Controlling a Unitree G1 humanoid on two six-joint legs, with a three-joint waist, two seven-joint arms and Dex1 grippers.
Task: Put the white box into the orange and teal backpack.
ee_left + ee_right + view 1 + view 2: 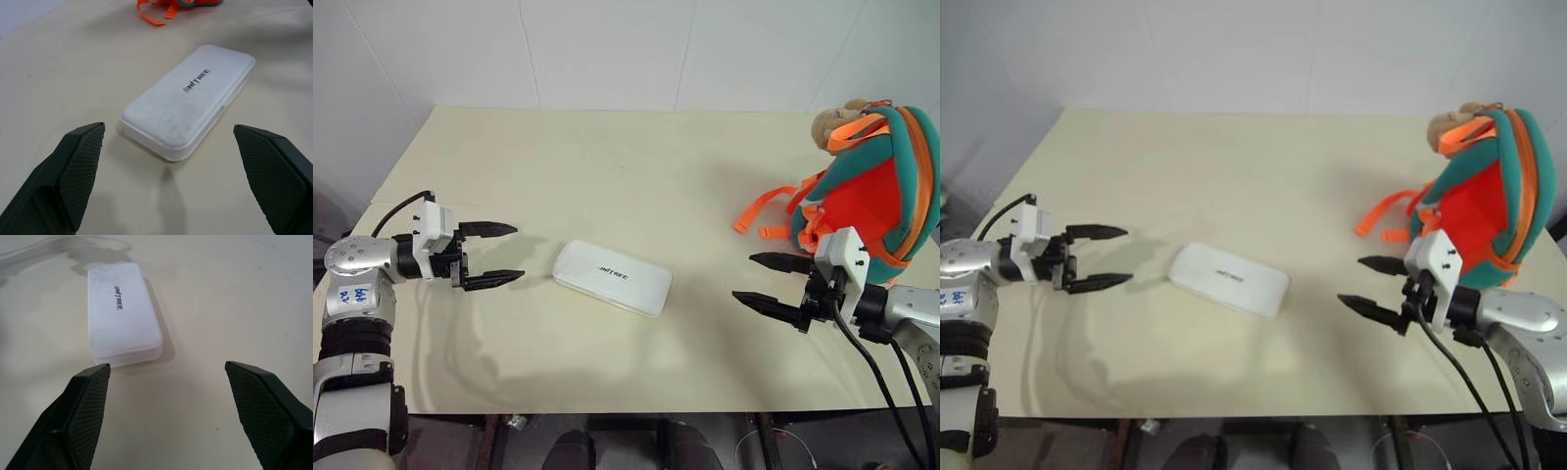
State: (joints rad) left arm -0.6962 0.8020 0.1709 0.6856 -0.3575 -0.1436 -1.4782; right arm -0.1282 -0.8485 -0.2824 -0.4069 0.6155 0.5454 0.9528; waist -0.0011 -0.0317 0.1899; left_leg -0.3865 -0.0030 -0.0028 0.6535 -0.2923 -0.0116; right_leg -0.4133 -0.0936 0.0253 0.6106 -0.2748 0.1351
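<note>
While both tools hang released over the counter (pixel 636 166):
White box (pixel 612 277): flat, mid-counter, between them.
Left tool (pixel 493 255): spread wide, empty.
Right tool (pixel 765 280): spread wide, empty.
Backpack (pixel 871 191): upright, right edge.

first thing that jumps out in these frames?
The white box lies flat mid-table, lettering up, with nothing touching it. An open pincer faces it from either side, the left pincer and the right pincer, both short of it. At the table's right edge the orange and teal backpack stands upright behind the right pincer, orange straps trailing toward the middle and a tan plush charm on top.
</note>
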